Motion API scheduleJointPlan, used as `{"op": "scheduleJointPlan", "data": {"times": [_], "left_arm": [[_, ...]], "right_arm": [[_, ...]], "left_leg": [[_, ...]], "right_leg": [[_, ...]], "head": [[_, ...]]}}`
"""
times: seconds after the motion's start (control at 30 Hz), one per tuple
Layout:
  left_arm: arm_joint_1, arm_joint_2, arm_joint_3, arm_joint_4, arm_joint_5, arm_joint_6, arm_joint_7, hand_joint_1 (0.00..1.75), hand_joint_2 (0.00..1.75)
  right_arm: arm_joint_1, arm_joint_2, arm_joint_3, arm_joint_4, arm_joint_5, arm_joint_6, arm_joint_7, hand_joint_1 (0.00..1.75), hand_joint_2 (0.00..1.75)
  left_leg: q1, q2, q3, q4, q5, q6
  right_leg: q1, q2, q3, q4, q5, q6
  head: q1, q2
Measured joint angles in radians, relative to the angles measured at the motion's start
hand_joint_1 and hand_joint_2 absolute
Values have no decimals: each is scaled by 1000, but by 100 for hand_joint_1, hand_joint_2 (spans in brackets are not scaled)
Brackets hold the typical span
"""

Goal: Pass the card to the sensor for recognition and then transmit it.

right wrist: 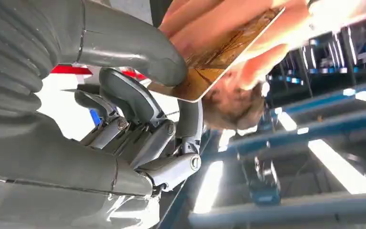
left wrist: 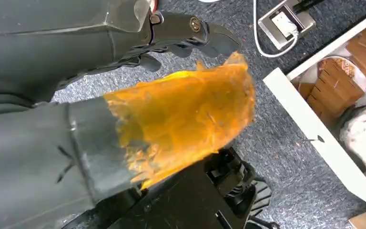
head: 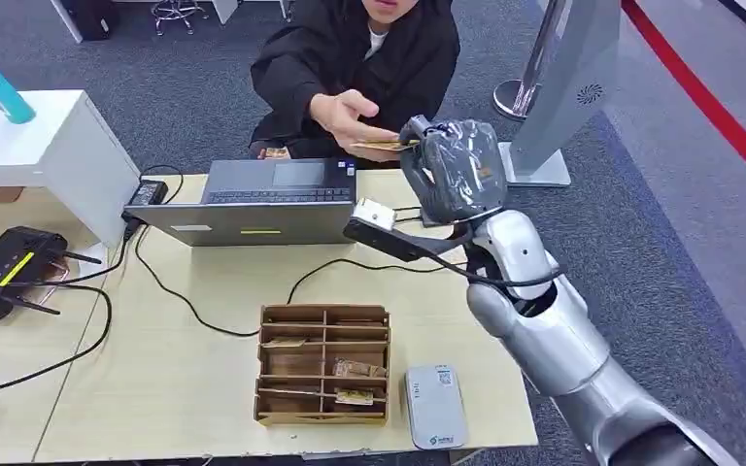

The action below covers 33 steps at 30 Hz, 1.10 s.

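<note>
1. Two near items at the front edge of the table (head: 185, 388): the grey sensor box (head: 434, 407) lies flat, just right of the brown compartment tray (head: 322, 365). Tray holds a few small brown cards in its right-hand cells.
2. Black cable (head: 214, 316) runs across the table top from the tray's back edge toward the laptop side.
3. Router (head: 5, 267) with a yellow stripe sits at the table's left, antennas pointing right.
4. Laptop (head: 262, 199) at the table's far edge, opened away from the robot; power brick (head: 146, 192) just left of it.
5. Right arm (head: 544, 330) comes up from lower right and reaches over the far right corner of the table; a small white module with wires sits at its wrist.
6. Right hand (head: 447, 165), wrapped in clear plastic, is raised to the right of the laptop. The wrist view shows the thumb (right wrist: 138, 47) pressing the card (right wrist: 219, 52) against the fingers (right wrist: 128, 100) below it: pinch grip on one end of the card.
7. Card is brown/gold and held roughly flat above the far table edge, with the other end out toward the person.
8. Person's hand (head: 350, 115) touches the far end of the card, fingers on it; person in dark top (head: 369, 49) sits behind the table.
9. Left hand (left wrist: 181, 33): dark fingers open, nothing in them; an orange film-covered part is in front, carpet below.
</note>
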Motion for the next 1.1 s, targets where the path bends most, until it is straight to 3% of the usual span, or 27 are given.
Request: {"op": "scheduleJointPlan", "data": {"times": [0.03, 0.07, 0.1, 0.13, 0.4, 0.43, 0.83, 1.1], "left_arm": [[0, 0, 0, 0, -1, -1, 0, 0, 0], [-1, 0, 0, -1, -1, -2, 0, 0, 0], [-1, 0, 0, -1, -1, -2, 0, 0, 0], [-1, 0, 0, -2, -1, -3, 1, 0, 0], [-1, 0, 0, -5, -5, -4, 5, 0, 0], [-1, 0, 0, -5, -6, -5, 5, 0, 0], [0, 1, 0, -5, -1, -1, 5, 0, 0], [3, 3, 0, -5, 8, 4, 0, 0, 0]], "right_arm": [[-9, 4, 5, 12, -1, 5, 0, 175, 175], [-15, 8, 8, 21, -2, 6, 0, 131, 175], [-20, 11, 11, 30, -3, 9, 0, 10, 175], [-24, 14, 14, 37, -8, 15, 0, 0, 175], [-33, 20, 49, 56, -46, 47, -3, 0, 175], [-33, 20, 52, 56, -48, 46, -3, 0, 0], [-23, 19, 62, 42, -41, 18, 11, 0, 0], [43, 2, 56, -34, -48, -24, -3, 0, 0]], "left_leg": [[0, 0, 0, 0, 0, 0], [0, 0, 0, 0, 0, 0], [0, 0, 0, 0, 0, 0], [0, 0, 0, 0, 0, 0], [0, 0, 0, 0, 0, 0], [0, 0, 0, 0, 0, 0], [0, 0, 0, 0, 0, 0], [0, 0, 0, 0, 0, 0]], "right_leg": [[0, 0, 0, 0, 0, 0], [0, 0, 0, 0, 0, 0], [0, 0, 0, 0, 0, 0], [0, 0, 0, 0, 0, 0], [0, 0, 0, 0, 0, 0], [0, 0, 0, 0, 0, 0], [0, 0, 0, 0, 0, 0], [0, 0, 0, 0, 0, 0]], "head": [[0, 0], [0, 0], [0, 0], [0, 0], [0, 0], [0, 0], [0, 0], [0, 0]]}}
